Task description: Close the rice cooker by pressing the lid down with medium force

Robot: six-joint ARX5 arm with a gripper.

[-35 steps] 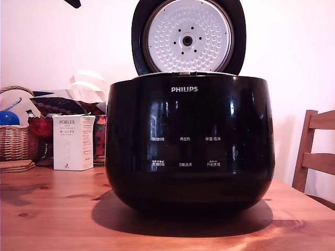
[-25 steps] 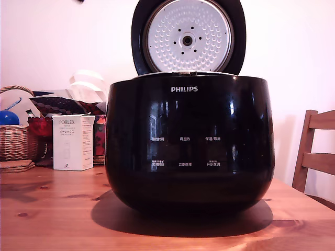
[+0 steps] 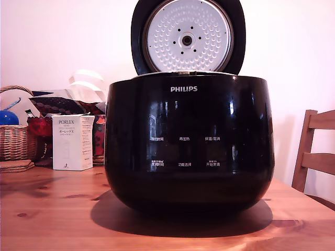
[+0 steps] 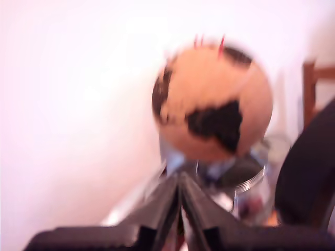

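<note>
The rice cooker (image 3: 189,144) stands on the wooden table (image 3: 52,214), filling the middle of the exterior view, with its PHILIPS logo facing the camera. The lid (image 3: 187,36) is open and upright behind the pot, showing its silver dimpled underside. No part of the arm shows in the exterior view. In the blurred wrist view my gripper (image 4: 179,177) has its two black fingers pressed together with nothing between them. A black curved shape (image 4: 309,172) sits at that picture's edge; I cannot tell whether it is the lid.
On the exterior view's left are a white PORLEX box (image 3: 72,142), a wicker basket (image 3: 14,140) and a patterned bag (image 3: 63,107). A wooden chair (image 3: 316,157) stands at the right. The wrist view shows a blurred orange globe (image 4: 213,102) against a pale wall.
A dark piece of the arm at the exterior view's top left edge has moved up and out of sight. The cooker and lid have not moved.
</note>
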